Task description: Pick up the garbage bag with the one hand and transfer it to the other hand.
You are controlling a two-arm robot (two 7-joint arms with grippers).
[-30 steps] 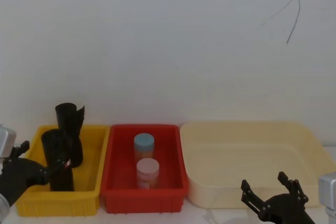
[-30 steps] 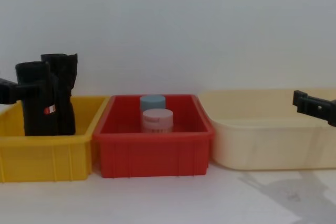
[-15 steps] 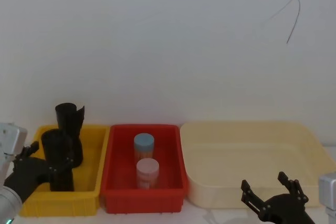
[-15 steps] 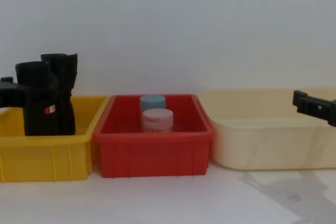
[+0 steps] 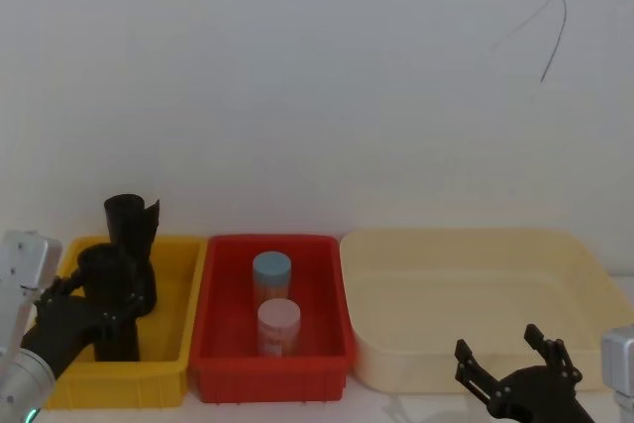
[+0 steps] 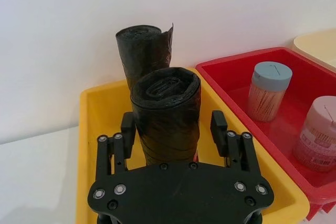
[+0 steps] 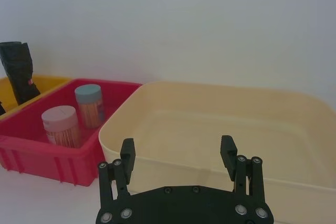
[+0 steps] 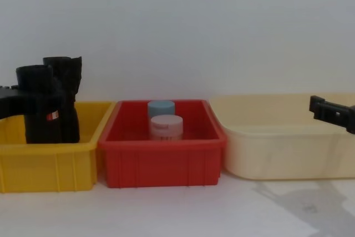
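Note:
The garbage bag (image 5: 109, 289), a tall black roll with a red-and-white label (image 8: 52, 116), stands upright at the front of the yellow bin (image 5: 183, 284). My left gripper (image 5: 97, 306) is open at the roll's upper half. In the left wrist view its two fingers (image 6: 127, 125) flank the garbage bag (image 6: 165, 95), one on each side, with a small gap on the side toward the red bin. My right gripper (image 5: 497, 344) hangs open and holds nothing in front of the cream tray (image 5: 475, 245), low at the right.
A second black roll (image 5: 132, 225) with a label stands just behind the first in the yellow bin. The red bin (image 5: 272, 378) in the middle holds a blue-lidded jar (image 5: 271, 269) and a pink-lidded jar (image 5: 278, 319). A white wall rises behind the bins.
My left gripper has moved forward and to the right over the yellow bin, so its open fingers now flank the front roll. The right gripper and the bins have not moved.

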